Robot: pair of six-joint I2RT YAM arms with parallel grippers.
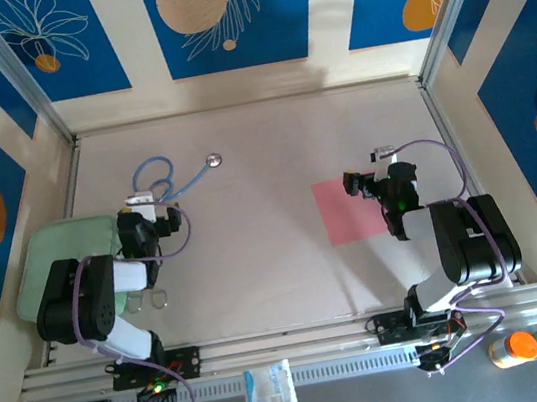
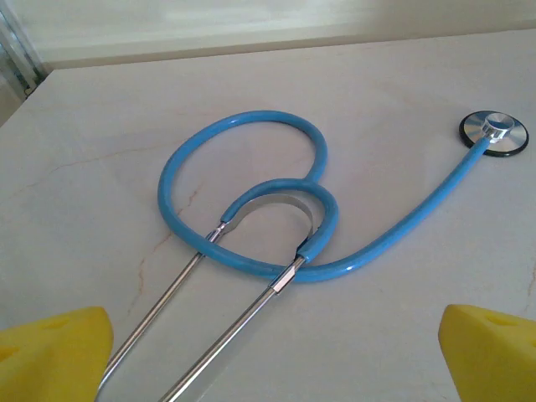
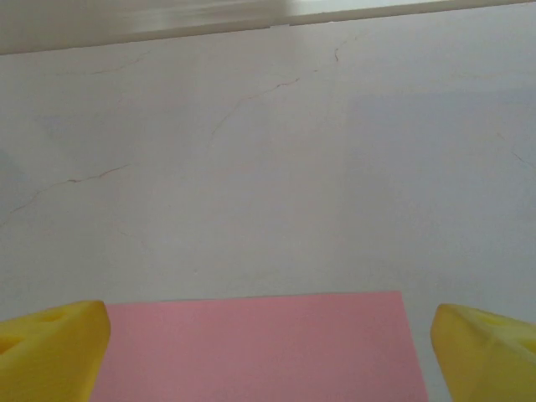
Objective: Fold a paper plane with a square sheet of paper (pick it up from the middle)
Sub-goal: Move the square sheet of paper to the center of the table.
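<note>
The square sheet of paper [image 1: 346, 212] is salmon-pink and lies flat on the table, partly under my right arm. In the right wrist view its far edge and flat surface [image 3: 251, 347] fill the bottom, between my yellow fingertips [image 3: 50, 347]. My right gripper [image 3: 268, 352] is open above the sheet, with nothing held. My left gripper [image 2: 272, 356] is open too, hovering over the metal tubes of a blue stethoscope [image 2: 251, 184]. In the top view the left gripper [image 1: 142, 220] sits at the left and the right gripper [image 1: 365, 184] over the paper's right part.
The blue stethoscope [image 1: 169, 175] lies at the back left, its chest piece [image 1: 213, 159] toward the middle. A pale green pad [image 1: 55, 258] sits at the left edge. A white packet [image 1: 269, 388] and an orange-capped bottle [image 1: 518, 348] lie by the front rail.
</note>
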